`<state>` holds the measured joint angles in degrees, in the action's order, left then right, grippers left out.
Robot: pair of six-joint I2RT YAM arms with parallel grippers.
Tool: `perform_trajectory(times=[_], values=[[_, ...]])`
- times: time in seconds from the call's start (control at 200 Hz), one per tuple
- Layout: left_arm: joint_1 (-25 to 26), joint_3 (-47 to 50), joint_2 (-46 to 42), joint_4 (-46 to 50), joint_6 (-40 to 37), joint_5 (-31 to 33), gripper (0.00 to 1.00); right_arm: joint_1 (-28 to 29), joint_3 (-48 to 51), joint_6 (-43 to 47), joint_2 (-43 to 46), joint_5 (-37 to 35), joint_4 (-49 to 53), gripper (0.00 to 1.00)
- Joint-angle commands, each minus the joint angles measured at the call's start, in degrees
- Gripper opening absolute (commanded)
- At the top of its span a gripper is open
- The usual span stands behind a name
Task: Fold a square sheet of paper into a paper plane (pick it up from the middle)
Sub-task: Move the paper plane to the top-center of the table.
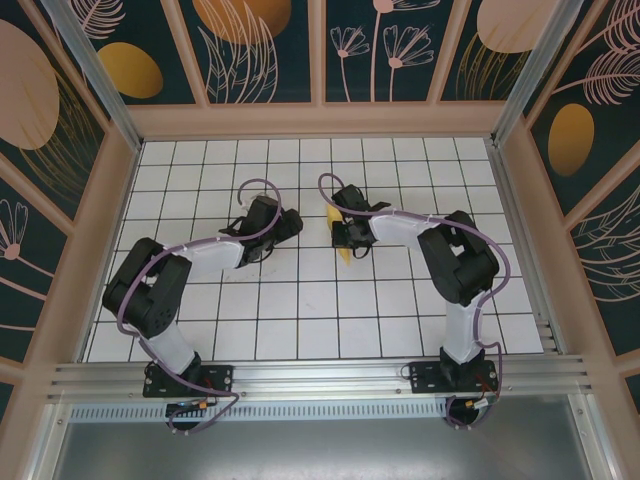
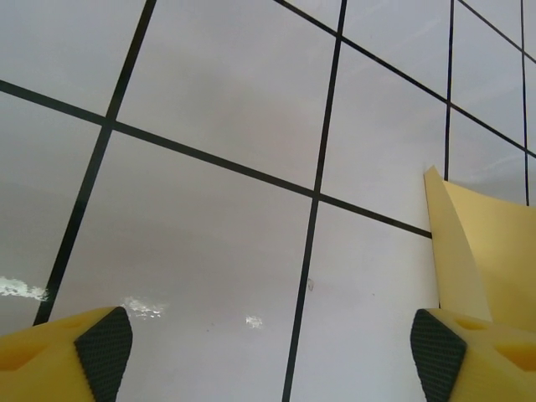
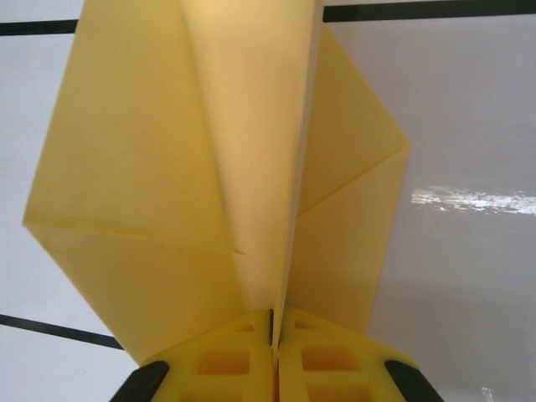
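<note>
- The paper plane (image 3: 209, 167), partly folded, is near the middle of the tiled table (image 1: 300, 300). The right gripper (image 3: 275, 335) has its fingers closed on the centre crease.
- The left gripper (image 2: 272, 343) hangs just beside the paper with its fingers spread wide, holding nothing.
- The paper is judged light, thin and limp, and it marks easily. Grip the layered folds, not the single flaps.

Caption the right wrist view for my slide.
Right gripper shut on the folded yellow paper plane, white tiled table behind.
</note>
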<state>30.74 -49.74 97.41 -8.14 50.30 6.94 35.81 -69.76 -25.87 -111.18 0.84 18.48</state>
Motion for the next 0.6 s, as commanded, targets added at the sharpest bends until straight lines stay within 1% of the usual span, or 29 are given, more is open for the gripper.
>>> perform_trajectory(times=[0.0,0.075,0.245,0.435,0.595], values=[[-0.17,0.16,-1.89,3.13,0.49,3.28,0.93,0.43,-2.36,-0.37,-1.49,-2.87,2.58,0.05],[-0.16,0.41,-2.71,4.46,0.81,5.28,0.99,0.32,-4.99,0.15,-1.53,-4.74,3.28,0.04],[-0.16,1.55,-5.39,6.53,1.12,9.08,0.98,-1.03,-12.95,1.93,-5.22,-8.58,4.87,0.04],[-0.20,2.86,-6.74,7.09,1.06,9.85,0.99,-2.65,-20.76,3.65,-11.32,-12.45,6.48,0.04],[-0.16,3.33,-6.53,6.91,1.11,9.26,0.99,-3.81,-25.54,4.46,-15.47,-12.32,7.65,0.04]])
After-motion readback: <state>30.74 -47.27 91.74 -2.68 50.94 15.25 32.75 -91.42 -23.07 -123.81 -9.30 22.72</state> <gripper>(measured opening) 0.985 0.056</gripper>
